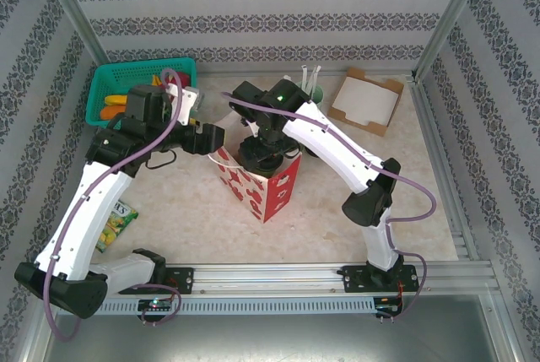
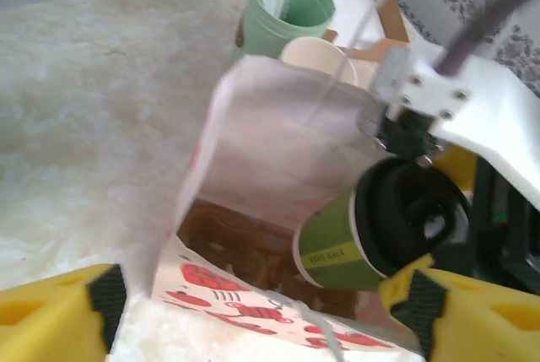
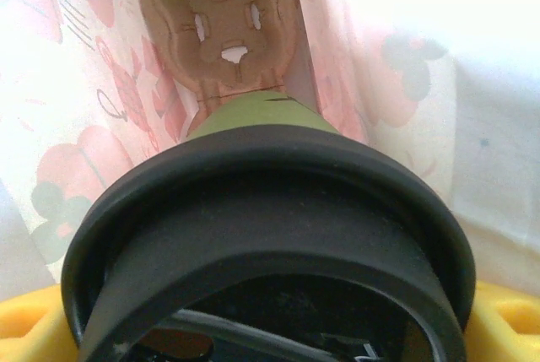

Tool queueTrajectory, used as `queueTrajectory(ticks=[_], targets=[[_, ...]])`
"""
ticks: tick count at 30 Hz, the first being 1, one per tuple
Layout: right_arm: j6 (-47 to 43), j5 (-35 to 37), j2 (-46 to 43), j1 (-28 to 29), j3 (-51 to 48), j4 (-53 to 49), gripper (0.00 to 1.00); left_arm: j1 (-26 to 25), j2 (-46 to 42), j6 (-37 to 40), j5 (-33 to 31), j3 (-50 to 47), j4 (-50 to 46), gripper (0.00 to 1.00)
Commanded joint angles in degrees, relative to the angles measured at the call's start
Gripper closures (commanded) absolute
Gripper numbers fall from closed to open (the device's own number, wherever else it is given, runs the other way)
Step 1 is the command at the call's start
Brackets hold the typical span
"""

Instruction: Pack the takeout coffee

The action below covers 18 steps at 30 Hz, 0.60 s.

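Note:
The takeout coffee (image 2: 337,248), a pale green paper cup with a black lid (image 3: 261,202), hangs tilted inside the mouth of the red-and-white paper bag (image 1: 268,189). My right gripper (image 1: 257,155) reaches down into the bag and is shut on the cup at its lid end, with yellow pads (image 3: 34,328) on either side of the lid. A brown moulded cup holder (image 3: 219,24) lies on the bag's bottom below the cup. My left gripper (image 2: 261,294) is open at the bag's near left rim, its yellow fingers (image 2: 59,316) wide apart and off the paper.
Behind the bag stand a mint-green cup with white straws (image 2: 287,16) and a stack of lidless paper cups (image 2: 316,54). A cardboard tray (image 1: 364,100) lies at the back right. A green basket (image 1: 139,83) sits at the back left, and a snack packet (image 1: 116,223) lies near the left arm.

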Motion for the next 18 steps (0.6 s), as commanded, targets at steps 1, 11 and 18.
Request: queueTrajectory(ticks=[1,11,18], targets=[[-2.35,-1.51,-2.67,0.67,-1.04,-11.55,0.52,1.32,2.83,-0.44,-9.81,5.12,0.13,0.03],[-5.38,-0.17,-3.91,0.93,-3.50,-11.47,0.52,1.56,13.10,4.87,2.15,9.52,1.12,0.06],[-6.78,-0.31,-3.63,0.92,-3.47,-11.46,0.53,0.90,18.77,15.02,3.80,13.09,-5.73,0.13]])
